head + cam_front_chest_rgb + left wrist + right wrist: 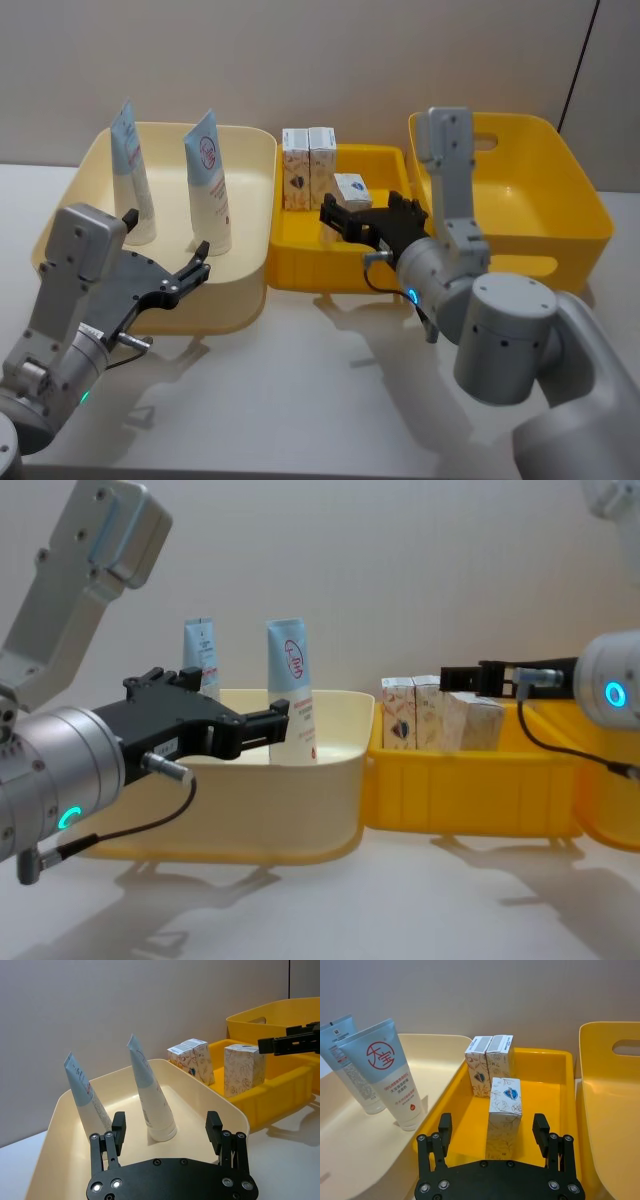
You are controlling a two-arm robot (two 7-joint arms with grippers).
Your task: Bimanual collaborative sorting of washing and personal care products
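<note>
Two light-blue tubes [130, 170] [208, 180] stand upright in the cream bin [250, 150]. My left gripper [167, 235] hovers open at that bin's near side, just in front of the nearer tube [147, 1095], holding nothing. Two pale cartons [308, 165] stand side by side at the back of the small yellow tray [300, 270], and a third carton [352, 187] stands alone nearer me. My right gripper [360, 207] is open over the tray's front part, with the lone carton [504, 1105] just ahead of its spread fingers and untouched.
A larger yellow bin [560, 200] with a handle slot stands to the right of the tray. The three containers stand in a row against the wall, with bare white table [300, 400] in front of them.
</note>
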